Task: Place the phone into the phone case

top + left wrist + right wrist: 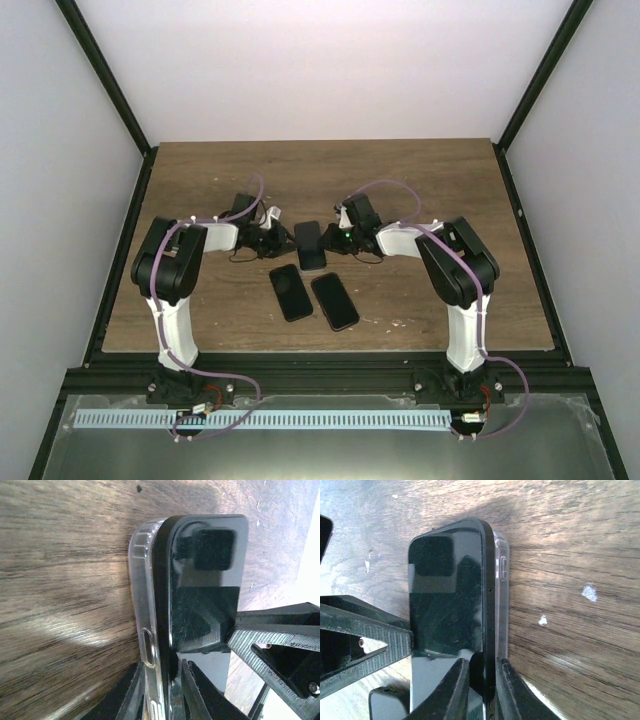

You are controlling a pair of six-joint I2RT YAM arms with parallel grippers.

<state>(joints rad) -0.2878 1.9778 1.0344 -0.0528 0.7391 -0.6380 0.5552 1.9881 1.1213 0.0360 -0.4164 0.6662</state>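
A black phone (309,245) lies screen up on the table between the two arms, sitting in a clear phone case. In the left wrist view the case's clear wall (142,605) runs along the phone's (200,605) left side. My left gripper (162,667) is slightly open across that side, one finger outside the case and one on the screen. In the right wrist view my right gripper (482,665) is slightly open the same way across the phone's (447,600) other side and the case's wall (501,580). In the top view the left gripper (278,240) and right gripper (338,240) flank the phone.
Two other dark phones (291,292) (335,300) lie side by side on the wooden table (200,190), nearer the arm bases. Black frame posts and pale walls enclose the table on three sides.
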